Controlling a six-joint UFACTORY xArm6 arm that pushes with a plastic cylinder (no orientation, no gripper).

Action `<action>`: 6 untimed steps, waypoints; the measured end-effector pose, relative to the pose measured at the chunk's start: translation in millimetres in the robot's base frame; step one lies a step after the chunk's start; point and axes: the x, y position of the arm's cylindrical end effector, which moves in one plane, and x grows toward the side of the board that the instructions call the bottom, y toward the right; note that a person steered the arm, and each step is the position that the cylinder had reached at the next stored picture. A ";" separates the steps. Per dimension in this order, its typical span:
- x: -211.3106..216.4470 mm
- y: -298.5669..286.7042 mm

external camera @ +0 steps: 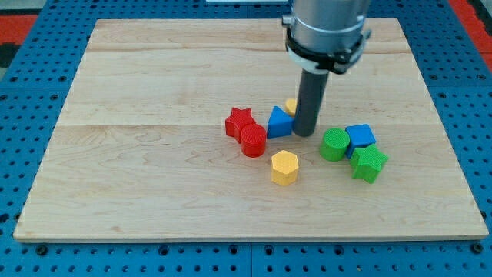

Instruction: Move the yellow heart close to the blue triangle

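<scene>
The blue triangle [280, 123] lies near the board's middle. The yellow heart [290, 105] sits just behind it, touching its upper right side, and is mostly hidden by my rod. My tip [305, 134] rests on the board right beside the blue triangle's right edge, just below the heart.
A red star [239, 121] and a red cylinder [253, 141] sit left of the triangle. A yellow hexagon [284, 167] lies below it. At the right are a green cylinder [334, 145], a blue cube [360, 138] and a green star [368, 163]. The wooden board [154, 154] lies on a blue pegboard.
</scene>
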 end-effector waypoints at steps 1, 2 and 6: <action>-4.8 -12.1; -30.5 -23.2; -85.2 8.5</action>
